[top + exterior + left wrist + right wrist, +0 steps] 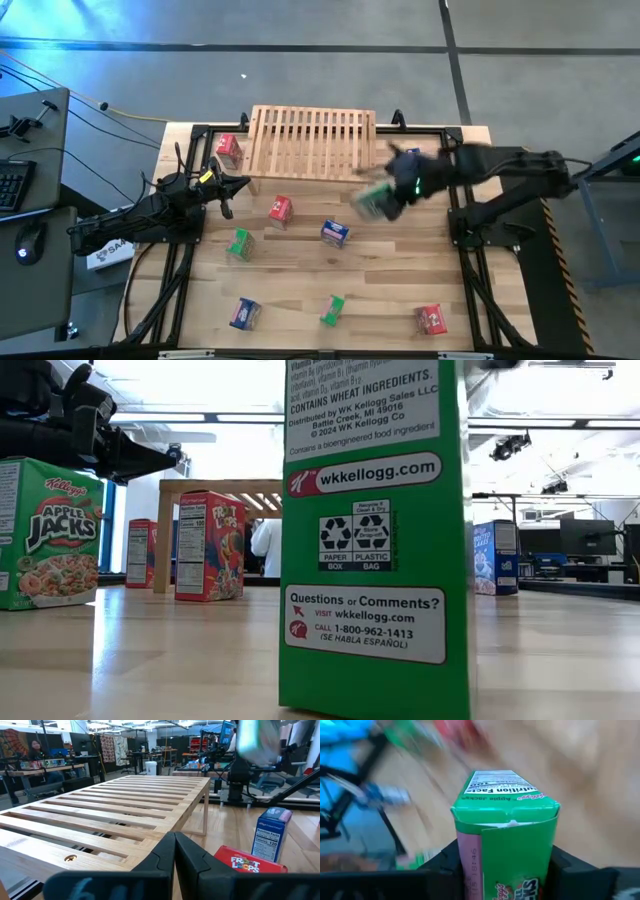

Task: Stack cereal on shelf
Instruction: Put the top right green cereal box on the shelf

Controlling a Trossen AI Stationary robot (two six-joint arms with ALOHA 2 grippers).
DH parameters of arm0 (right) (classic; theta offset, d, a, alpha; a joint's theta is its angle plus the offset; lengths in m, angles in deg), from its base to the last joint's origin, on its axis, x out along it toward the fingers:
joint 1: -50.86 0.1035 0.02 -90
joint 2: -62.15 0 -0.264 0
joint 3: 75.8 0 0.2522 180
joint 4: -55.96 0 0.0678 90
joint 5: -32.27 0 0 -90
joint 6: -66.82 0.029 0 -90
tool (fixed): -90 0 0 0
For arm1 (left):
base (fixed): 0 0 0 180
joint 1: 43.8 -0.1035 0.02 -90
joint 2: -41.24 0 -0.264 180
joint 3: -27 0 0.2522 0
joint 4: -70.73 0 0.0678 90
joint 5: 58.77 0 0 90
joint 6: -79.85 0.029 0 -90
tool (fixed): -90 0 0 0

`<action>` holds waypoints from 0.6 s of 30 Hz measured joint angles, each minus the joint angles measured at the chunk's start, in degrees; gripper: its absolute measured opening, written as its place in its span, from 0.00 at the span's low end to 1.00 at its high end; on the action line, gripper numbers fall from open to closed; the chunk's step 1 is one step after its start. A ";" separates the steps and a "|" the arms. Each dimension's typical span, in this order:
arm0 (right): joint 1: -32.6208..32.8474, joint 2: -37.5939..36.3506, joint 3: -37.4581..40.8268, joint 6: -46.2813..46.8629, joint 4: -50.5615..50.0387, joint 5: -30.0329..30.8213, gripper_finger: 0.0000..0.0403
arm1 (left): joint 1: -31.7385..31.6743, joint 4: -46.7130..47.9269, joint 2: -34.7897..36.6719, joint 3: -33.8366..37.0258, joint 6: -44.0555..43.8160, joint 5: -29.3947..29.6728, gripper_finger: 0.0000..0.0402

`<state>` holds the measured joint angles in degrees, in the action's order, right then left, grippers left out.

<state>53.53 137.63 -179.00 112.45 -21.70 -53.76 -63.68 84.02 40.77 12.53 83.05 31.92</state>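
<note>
Fingers of the right gripper [506, 865] clamp a green cereal box [506, 835] beside the shelf [312, 142]; left gripper [175, 851] fingers are closed, empty.

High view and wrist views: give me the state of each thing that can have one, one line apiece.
right gripper: shut on a green cereal box, lifted beside the shelf's right end.
left gripper: shut, empty, waiting at the shelf's left front corner.
shelf: slatted top bare, no boxes on it.
red box: on the table, left of the shelf.
Other boxes: red, blue, green, blue, green, red, all on the table.
</note>
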 joint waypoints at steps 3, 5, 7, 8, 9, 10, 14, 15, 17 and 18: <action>-5.67 4.22 -9.02 -13.63 0.39 1.09 0.35 | 0.00 0.00 0.00 0.00 0.00 0.00 0.00; -9.96 8.18 -15.15 -22.99 0.32 0.63 0.35 | -0.02 0.00 0.00 0.00 0.00 0.00 0.00; -14.46 13.12 -21.71 -31.26 -0.23 -2.41 0.35 | -0.01 0.00 0.00 0.00 0.00 0.00 0.00; -16.57 15.76 -24.99 -34.87 -1.13 -4.44 0.35 | -0.02 0.00 0.00 0.00 0.00 0.00 0.00; -18.86 18.62 -28.64 -38.39 -2.56 -6.59 0.35 | -0.01 0.00 0.00 0.00 0.00 0.00 0.00; -20.93 21.47 -32.36 -41.37 -4.43 -8.56 0.35 | -0.01 0.00 0.00 0.00 0.00 0.00 0.00; -27.79 32.40 -45.87 -50.81 -12.83 -11.51 0.35 | 0.00 0.00 -0.02 0.00 0.00 -0.02 0.00; -29.03 32.54 -43.88 -52.66 -11.58 -11.59 0.35 | 0.00 0.00 0.00 0.00 0.00 0.02 0.00; -31.82 32.41 -39.12 -57.00 -11.62 -12.22 0.35 | 0.00 0.02 0.00 0.00 0.00 -0.07 0.00; -32.69 32.56 -37.86 -58.53 -12.48 -12.19 0.35 | 0.00 -0.04 -0.02 0.00 0.00 0.03 0.00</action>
<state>20.84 170.18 -216.86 53.91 -34.17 -65.95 -63.68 83.99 40.75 12.53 83.05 31.95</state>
